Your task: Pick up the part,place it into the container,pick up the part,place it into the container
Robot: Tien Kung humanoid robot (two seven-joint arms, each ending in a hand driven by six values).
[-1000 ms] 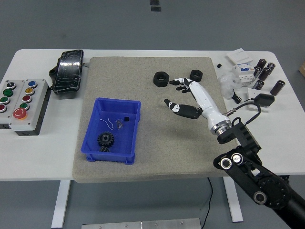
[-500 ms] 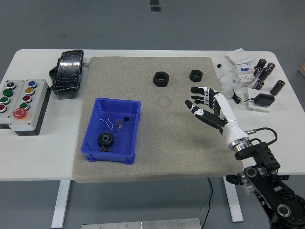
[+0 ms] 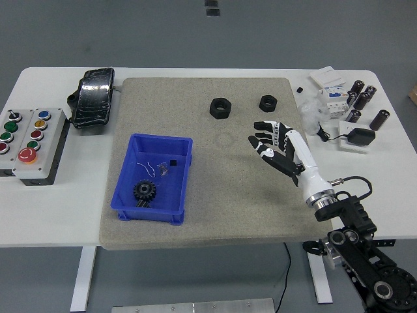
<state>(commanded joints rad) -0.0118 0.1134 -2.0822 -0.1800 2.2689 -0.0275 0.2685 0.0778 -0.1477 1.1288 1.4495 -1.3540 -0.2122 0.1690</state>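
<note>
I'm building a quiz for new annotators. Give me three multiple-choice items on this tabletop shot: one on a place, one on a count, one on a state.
1. Where does the black gear lie?
A. On the grey mat
B. Inside the blue bin
C. On the button box

2. How many black nuts lie on the grey mat?
A. Two
B. Four
C. None

3. What is the right hand doing?
A. Gripping a nut
B. Resting in the bin
C. Open, holding nothing

Answers:
1 B: the gear sits on the floor of the blue bin.
2 A: a larger nut and a smaller nut lie near the mat's far edge.
3 C: the fingers are spread above the mat, apart from both nuts.
</note>
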